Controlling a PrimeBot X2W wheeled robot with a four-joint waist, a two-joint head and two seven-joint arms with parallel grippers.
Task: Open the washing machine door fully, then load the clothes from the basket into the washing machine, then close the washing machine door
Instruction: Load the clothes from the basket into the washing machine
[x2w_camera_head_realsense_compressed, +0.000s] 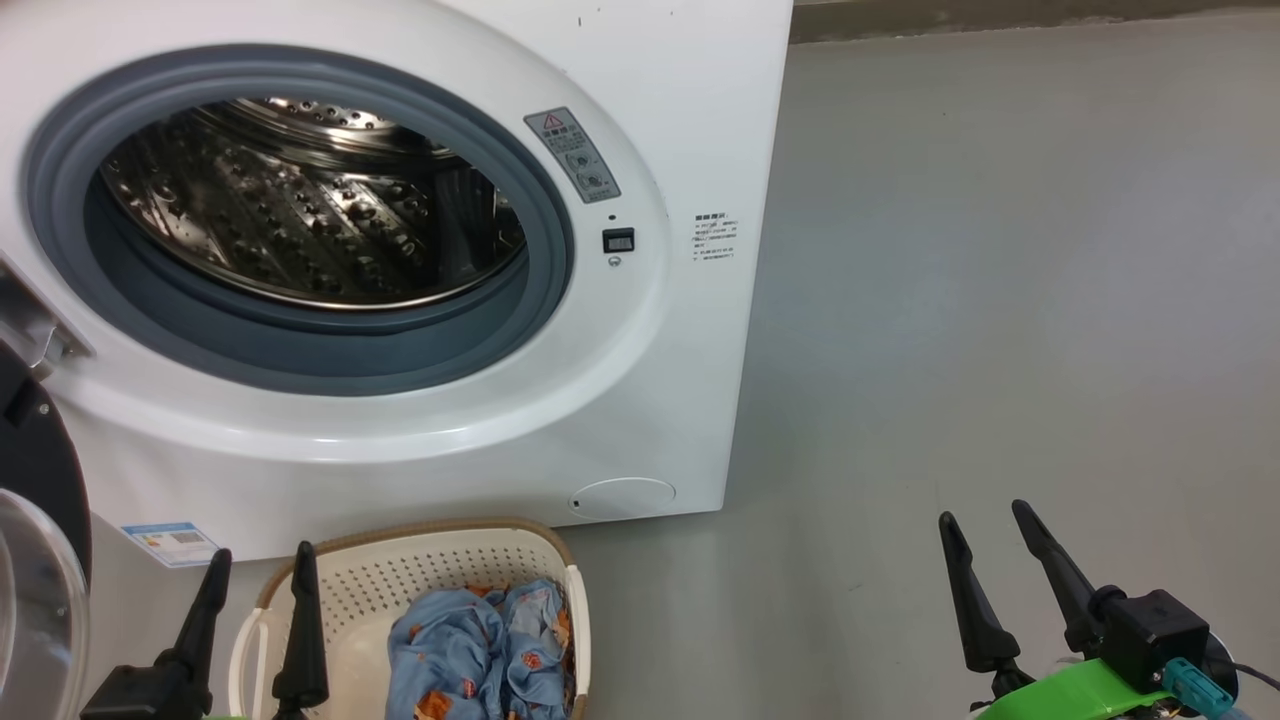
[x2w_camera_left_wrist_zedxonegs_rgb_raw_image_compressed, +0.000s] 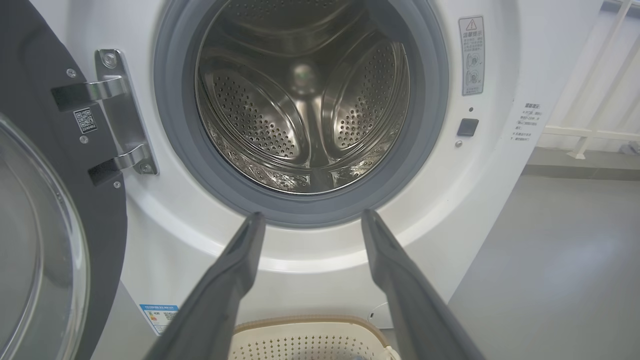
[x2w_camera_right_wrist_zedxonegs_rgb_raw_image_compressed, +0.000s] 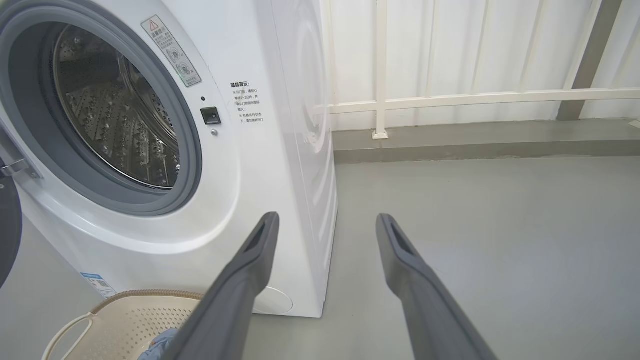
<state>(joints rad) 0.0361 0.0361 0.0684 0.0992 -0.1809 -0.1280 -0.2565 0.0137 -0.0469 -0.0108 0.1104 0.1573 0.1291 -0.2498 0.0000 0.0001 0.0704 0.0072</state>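
The white washing machine (x2w_camera_head_realsense_compressed: 660, 380) stands with its steel drum (x2w_camera_head_realsense_compressed: 300, 200) bare inside. Its door (x2w_camera_head_realsense_compressed: 40, 560) is swung wide open to the left, black rim and glass bowl (x2w_camera_left_wrist_zedxonegs_rgb_raw_image_compressed: 35, 260) showing. The cream basket (x2w_camera_head_realsense_compressed: 440, 560) sits on the floor right in front, holding blue patterned clothes (x2w_camera_head_realsense_compressed: 480, 640). My left gripper (x2w_camera_head_realsense_compressed: 260, 570) hovers open over the basket's left rim, pointing at the drum (x2w_camera_left_wrist_zedxonegs_rgb_raw_image_compressed: 305, 105). Off to the right, over bare floor, my right gripper (x2w_camera_head_realsense_compressed: 985, 530) is open too. The basket (x2w_camera_right_wrist_zedxonegs_rgb_raw_image_compressed: 125, 315) lies lower left in the right wrist view.
Grey floor (x2w_camera_head_realsense_compressed: 1000, 300) stretches to the right of the machine. A white railing (x2w_camera_right_wrist_zedxonegs_rgb_raw_image_compressed: 450, 97) and a low kerb run along the back wall. The open door's hinge (x2w_camera_left_wrist_zedxonegs_rgb_raw_image_compressed: 120, 110) juts at the machine's left side.
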